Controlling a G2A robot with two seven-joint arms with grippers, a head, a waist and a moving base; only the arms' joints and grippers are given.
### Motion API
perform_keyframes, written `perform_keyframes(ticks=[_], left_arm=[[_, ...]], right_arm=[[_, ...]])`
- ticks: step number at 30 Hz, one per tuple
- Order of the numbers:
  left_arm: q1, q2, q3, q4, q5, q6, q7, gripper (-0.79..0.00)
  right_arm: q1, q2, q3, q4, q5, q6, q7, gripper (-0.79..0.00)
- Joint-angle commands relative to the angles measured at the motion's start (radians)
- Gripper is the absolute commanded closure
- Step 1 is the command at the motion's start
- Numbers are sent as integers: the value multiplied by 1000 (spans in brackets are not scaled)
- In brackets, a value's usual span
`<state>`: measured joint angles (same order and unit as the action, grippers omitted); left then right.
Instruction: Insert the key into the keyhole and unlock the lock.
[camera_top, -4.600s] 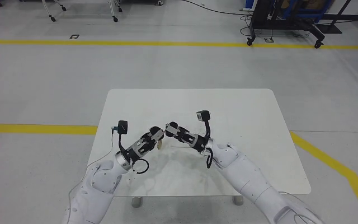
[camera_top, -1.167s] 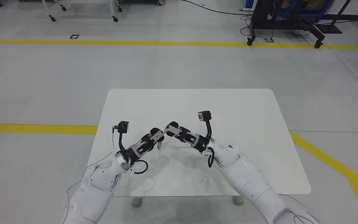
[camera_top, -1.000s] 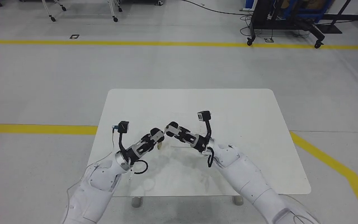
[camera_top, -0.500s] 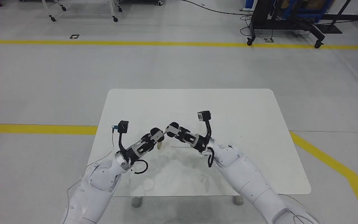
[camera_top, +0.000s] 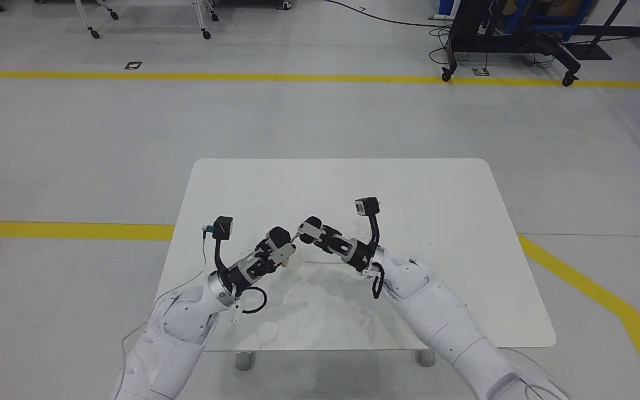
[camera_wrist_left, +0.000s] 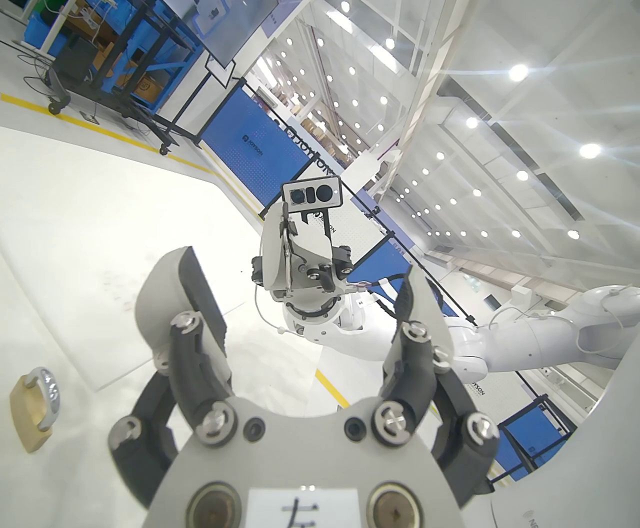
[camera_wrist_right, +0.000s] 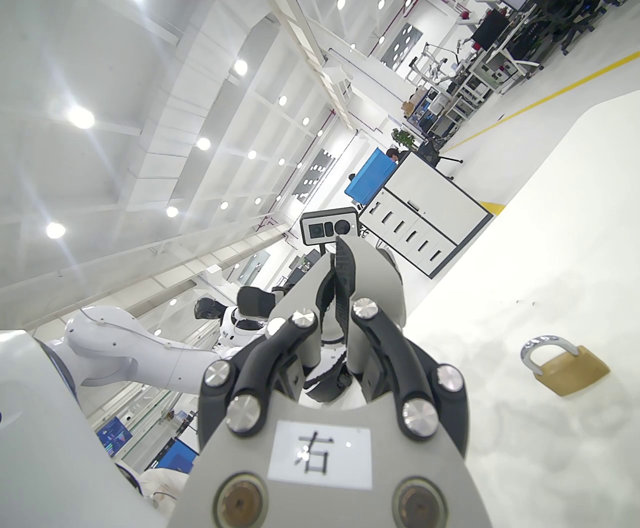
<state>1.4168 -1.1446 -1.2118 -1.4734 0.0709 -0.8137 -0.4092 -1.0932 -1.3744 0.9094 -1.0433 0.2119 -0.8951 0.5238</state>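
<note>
The left hand (camera_wrist_left: 300, 280) hangs wide open, gripping nothing, above the white bench (camera_top: 450, 200). The brass padlock (camera_wrist_left: 31, 415) lies flat on the bench just beside it. Opposite, the right hand (camera_wrist_right: 343, 260) faces it with fingers pinched narrow; what, if anything, they grip cannot be told.

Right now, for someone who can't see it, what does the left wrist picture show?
The left gripper hangs open and empty over a white table, its two padded fingers spread wide. A brass padlock lies on the table nearby, untouched. The right gripper faces the camera from just beyond, shut.
</note>
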Motion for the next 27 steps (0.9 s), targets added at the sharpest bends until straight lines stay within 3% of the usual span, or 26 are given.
perform_keyframes(ticks=[1,3,4,5,9,13,14,17,27], left_arm=[[-1,0,2,1,-3,0,-2,-785],[0,0,5,1,-4,-1,-4,-782],[0,0,7,-1,-2,-2,-8,-551],[0,0,9,-1,-2,-2,-9,-372],[-2,1,11,-1,0,-1,-10,-209],[-2,1,12,0,-1,0,-11,-105],[-2,2,11,1,-2,2,-11,-37],[-3,2,10,2,-3,8,-11,0],[-2,3,7,-2,9,24,-2,0]], right_arm=[[1,0,0,0,0,1,1,0],[0,-1,0,0,2,0,2,0],[1,-1,0,0,1,-2,3,0],[1,-1,0,0,1,-2,4,0],[-1,-2,-1,-5,6,-6,5,0],[-1,-2,1,-2,14,-8,13,0],[-1,-2,1,-2,14,-8,13,0],[-2,-2,1,-2,12,-9,15,0],[1,-4,-5,1,23,-13,31,0]])
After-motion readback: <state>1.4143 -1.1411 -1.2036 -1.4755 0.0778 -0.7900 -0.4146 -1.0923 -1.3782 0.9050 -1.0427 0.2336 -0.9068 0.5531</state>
